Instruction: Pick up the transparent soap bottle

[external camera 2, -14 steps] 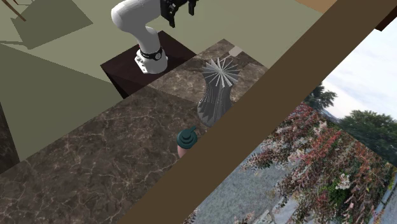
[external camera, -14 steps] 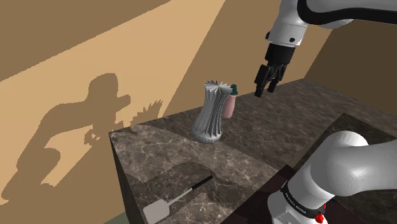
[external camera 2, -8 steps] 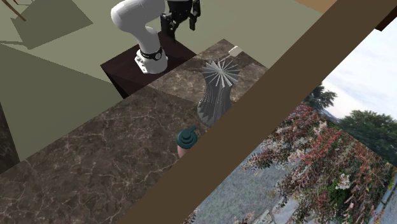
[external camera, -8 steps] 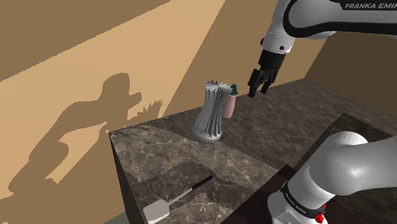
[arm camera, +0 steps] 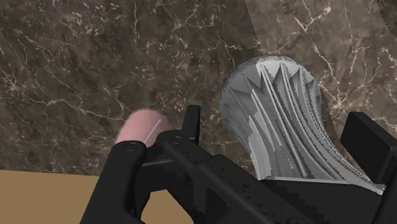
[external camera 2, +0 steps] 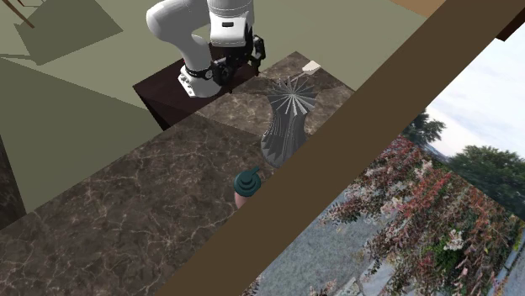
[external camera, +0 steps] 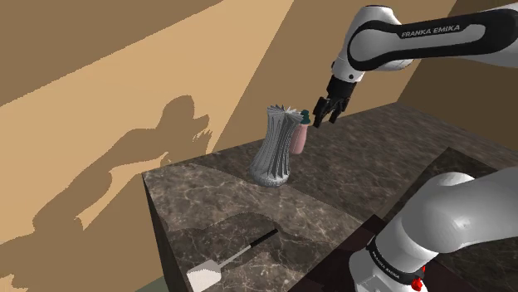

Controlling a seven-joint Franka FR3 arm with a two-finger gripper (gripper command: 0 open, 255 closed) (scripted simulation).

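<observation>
Shoulder view: the gripper [external camera: 322,112] is held beside the pump [external camera: 305,115] of the pinkish soap bottle [external camera: 297,139], behind a ribbed vase [external camera: 274,151]. Second exterior view: the soap bottle [external camera 2: 246,185] is found at the counter's [external camera 2: 126,210] edge (partly behind a beam [external camera 2: 353,145]). Wrist view: the vase [arm camera: 280,114] is framed by spread fingers [arm camera: 368,146], which should be shifted onto the soap bottle [arm camera: 143,127] first.

Glossy white arm [external camera: 452,217] of rounded links, dark joint bands, "FRANKA EMIKA" lettering on one link, all-black end effector [external camera: 320,116].
</observation>
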